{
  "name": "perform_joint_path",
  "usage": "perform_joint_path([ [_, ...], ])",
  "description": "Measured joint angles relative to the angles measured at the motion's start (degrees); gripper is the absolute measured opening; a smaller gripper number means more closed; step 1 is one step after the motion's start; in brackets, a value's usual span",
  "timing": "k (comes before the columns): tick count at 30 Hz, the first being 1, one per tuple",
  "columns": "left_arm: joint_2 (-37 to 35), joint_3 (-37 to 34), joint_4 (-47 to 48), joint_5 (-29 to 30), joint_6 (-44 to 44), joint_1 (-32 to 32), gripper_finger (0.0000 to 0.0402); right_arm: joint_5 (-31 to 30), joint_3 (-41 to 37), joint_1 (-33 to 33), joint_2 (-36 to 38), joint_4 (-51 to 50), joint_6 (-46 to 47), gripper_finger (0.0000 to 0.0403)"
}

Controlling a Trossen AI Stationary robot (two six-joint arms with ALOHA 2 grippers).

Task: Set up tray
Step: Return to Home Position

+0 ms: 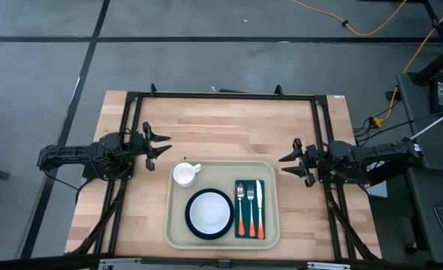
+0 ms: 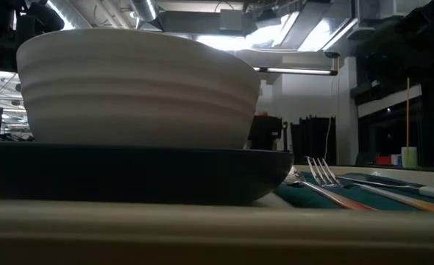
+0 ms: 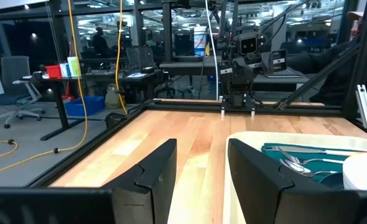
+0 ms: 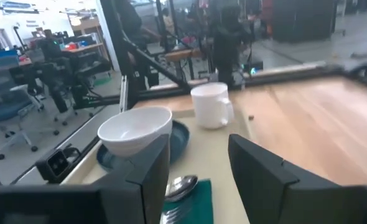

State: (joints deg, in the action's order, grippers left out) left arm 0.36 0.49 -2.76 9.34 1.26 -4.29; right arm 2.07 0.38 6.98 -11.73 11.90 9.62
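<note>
The beige tray [image 1: 176, 229] lies at the table's near middle. On it a white bowl [image 1: 209, 213] sits in a dark plate [image 4: 180, 138]. A white mug [image 1: 185, 173] stands in the tray's far left corner. To the right of the bowl a dark green napkin [image 1: 250, 225] carries a fork, a spoon and a knife with orange handles [image 1: 250, 220]. My left gripper [image 1: 164, 144] hovers open by the table's left edge, level, clear of the tray. My right gripper [image 1: 284, 165] hovers open by the right edge, level, fingers pointing at the tray [image 4: 218, 149]. Neither holds anything.
A black frame rail [image 1: 221, 95] runs around the table. Bare wood [image 1: 229, 127] lies between the tray and the far edge. In the low view the bowl [image 2: 136, 85] and plate [image 2: 129, 173] fill the foreground behind the tray rim [image 2: 202, 228].
</note>
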Motion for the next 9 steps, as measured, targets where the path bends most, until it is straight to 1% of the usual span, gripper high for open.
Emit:
perform_joint_path([
  [4,0.0,0.0,0.0,0.0,0.0,0.0,0.0141,0.1,0.0,0.0,0.0,-1.8,3.6,0.0171],
  [9,0.0,0.0,0.0,0.0,0.0,0.0,0.0141,0.1,0.0,0.0,0.0,-1.9,5.2,0.0171],
])
